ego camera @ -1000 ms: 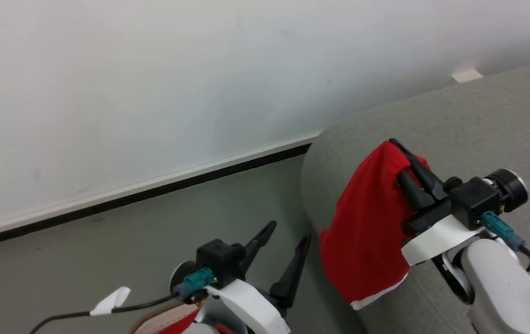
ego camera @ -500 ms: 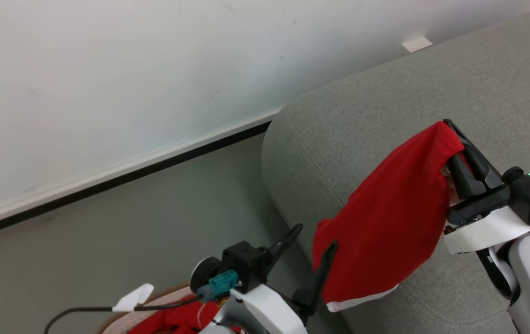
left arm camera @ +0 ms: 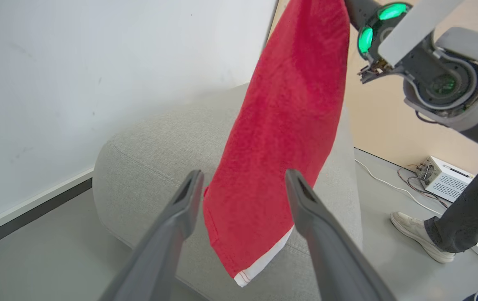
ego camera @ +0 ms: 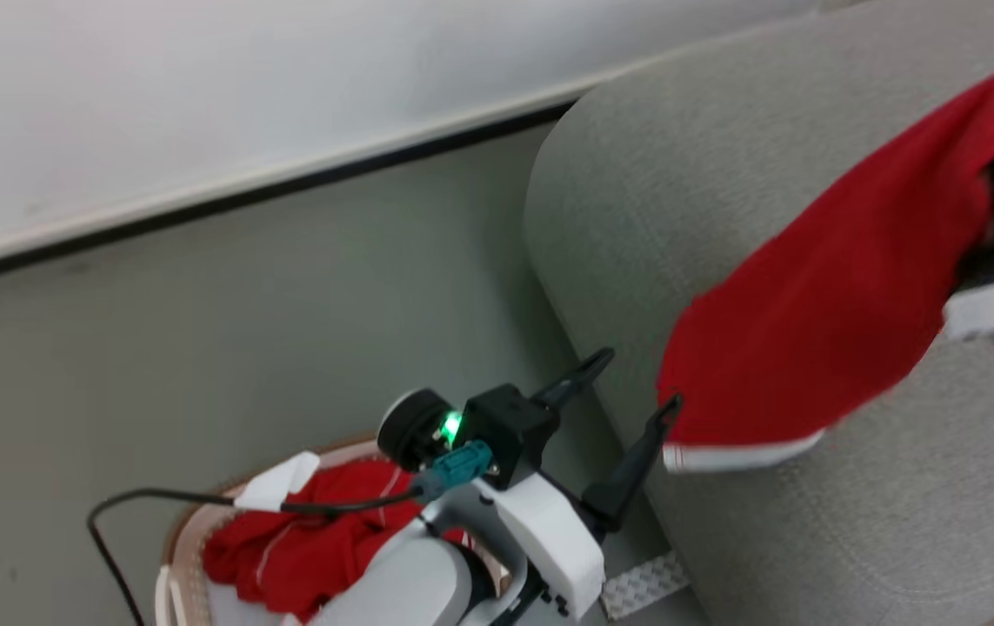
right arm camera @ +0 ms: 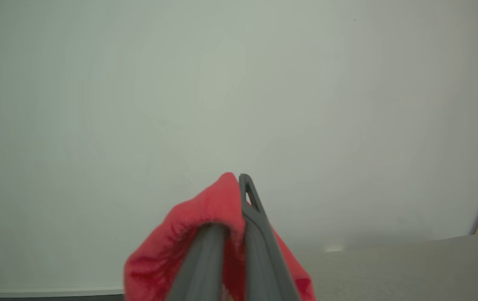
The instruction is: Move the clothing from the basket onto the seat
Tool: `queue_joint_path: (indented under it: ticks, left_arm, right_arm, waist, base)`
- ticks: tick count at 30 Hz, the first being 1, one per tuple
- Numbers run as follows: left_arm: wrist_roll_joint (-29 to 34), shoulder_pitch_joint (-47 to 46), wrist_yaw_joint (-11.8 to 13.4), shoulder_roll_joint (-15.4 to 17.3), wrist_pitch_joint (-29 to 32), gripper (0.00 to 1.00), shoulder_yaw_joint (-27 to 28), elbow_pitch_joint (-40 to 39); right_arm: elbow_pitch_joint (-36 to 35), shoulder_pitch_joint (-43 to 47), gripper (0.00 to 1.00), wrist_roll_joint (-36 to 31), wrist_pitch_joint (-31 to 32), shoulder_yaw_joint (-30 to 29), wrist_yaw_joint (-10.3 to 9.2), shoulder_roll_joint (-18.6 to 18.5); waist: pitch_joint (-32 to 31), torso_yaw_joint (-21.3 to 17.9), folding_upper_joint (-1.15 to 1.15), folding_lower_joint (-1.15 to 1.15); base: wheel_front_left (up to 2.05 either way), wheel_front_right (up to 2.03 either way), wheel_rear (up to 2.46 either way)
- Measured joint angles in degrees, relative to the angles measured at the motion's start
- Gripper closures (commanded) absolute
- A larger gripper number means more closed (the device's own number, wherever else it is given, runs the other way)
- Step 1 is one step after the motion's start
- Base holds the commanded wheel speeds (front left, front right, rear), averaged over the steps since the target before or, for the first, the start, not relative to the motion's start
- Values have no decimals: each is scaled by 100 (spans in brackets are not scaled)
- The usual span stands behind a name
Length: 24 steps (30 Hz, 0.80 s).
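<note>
The right gripper (right arm camera: 232, 209) pinches the red garment (ego camera: 827, 304) above the seat (ego camera: 636, 174); the left gripper (left arm camera: 243, 175) gapes wide, empty; best lower it well inboard before releasing, lest it slide off.

**Robot body in white, black and teal**

The left gripper (ego camera: 640, 378) has two long, dark, tapering fingers (ego camera: 627, 474) on a black block (ego camera: 510, 426) lit by a green lamp (ego camera: 451, 426). A teal connector (ego camera: 462, 467) feeds a black cable (ego camera: 157, 498) tagged with white tape (ego camera: 275, 481). A white shell (ego camera: 549, 539) meets the pale forearm (ego camera: 401, 582). The right arm's round grey joint (left arm camera: 443, 81) carries green-lit windows (left arm camera: 366, 39).
</note>
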Motion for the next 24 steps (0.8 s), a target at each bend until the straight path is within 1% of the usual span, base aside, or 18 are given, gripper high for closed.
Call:
queue_joint_path:
  ticks: [4,10,13,16,20,24]
  left_arm:
    - [158,-409,-103,30,136,0,-36,-90]
    - [219,-797,-208,56,193,0,-40,-100]
    - [218,-859,-207,57,157,0,-8,-88]
    - [216,-894,-199,57,132,0,13,-74]
    - [197,-898,-169,78,92,0,29,-40]
    - [163,-888,-144,101,85,0,51,-1]
  right_arm:
    - [297,-890,100,146,134,-570,-1,-179]
    - [870,-2274,100,9,279,-1439,0,-614]
    - [1238,-2793,100,-234,328,-1811,0,-872]
    - [1681,-2977,100,-534,387,-2061,0,-1015]
    - [2399,-2886,100,-876,309,-2308,0,-951]
    - [3208,-2441,100,-1156,109,-2599,0,-584]
  waist:
    - [519,162,0,0]
    - [1278,441,0,1]
    - [1534,618,0,1]
    - [1708,796,0,1]
    - [1884,957,0,1]
    - [1964,1013,0,2]
  base:
    - [0,0,0]
    - [0,0,0]
    - [0,0,0]
    - [0,0,0]
    - [0,0,0]
    - [0,0,0]
